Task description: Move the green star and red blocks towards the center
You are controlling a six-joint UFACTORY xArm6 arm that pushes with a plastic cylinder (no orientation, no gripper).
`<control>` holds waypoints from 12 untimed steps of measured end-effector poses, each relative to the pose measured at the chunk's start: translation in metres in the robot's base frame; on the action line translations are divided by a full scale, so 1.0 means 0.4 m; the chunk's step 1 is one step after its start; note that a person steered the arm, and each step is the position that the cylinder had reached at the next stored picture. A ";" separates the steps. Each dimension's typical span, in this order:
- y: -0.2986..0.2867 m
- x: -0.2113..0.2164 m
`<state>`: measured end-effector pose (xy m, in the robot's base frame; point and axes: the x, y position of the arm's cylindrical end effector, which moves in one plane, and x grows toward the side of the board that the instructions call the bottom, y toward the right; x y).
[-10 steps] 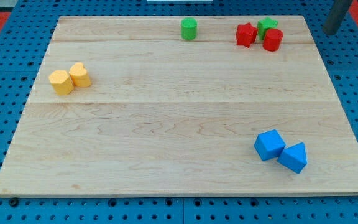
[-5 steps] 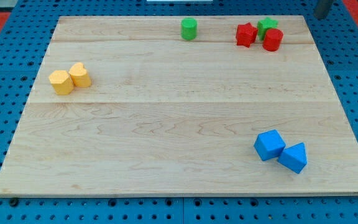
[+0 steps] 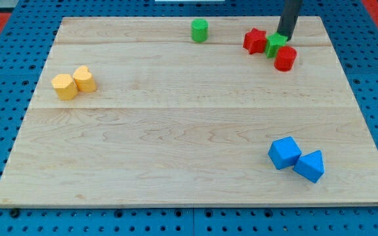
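The green star (image 3: 275, 44) lies near the view's top right, wedged between a red star-shaped block (image 3: 254, 40) on its left and a red cylinder (image 3: 285, 58) just below and right of it. All three touch. My tip (image 3: 284, 33) comes down from the view's top edge and sits against the upper right side of the green star. The rod hides a small part of the board behind it.
A green cylinder (image 3: 199, 30) stands at the top middle. Two yellow blocks (image 3: 73, 82) sit together at the left. A blue cube (image 3: 284, 153) and a blue wedge-like block (image 3: 309, 165) touch at the lower right. The wooden board (image 3: 176, 131) lies on a blue pegboard.
My tip has come from off the board's top right corner onto the board behind the green star. The green star and both red blocks have shifted slightly left and down.
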<state>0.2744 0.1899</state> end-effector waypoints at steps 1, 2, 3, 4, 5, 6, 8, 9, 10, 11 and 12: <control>-0.012 -0.013; -0.015 -0.103; -0.095 -0.158; -0.212 -0.050; -0.253 0.109; -0.266 0.207; -0.059 0.285; 0.064 0.291; 0.104 0.222; 0.100 0.087; 0.024 -0.037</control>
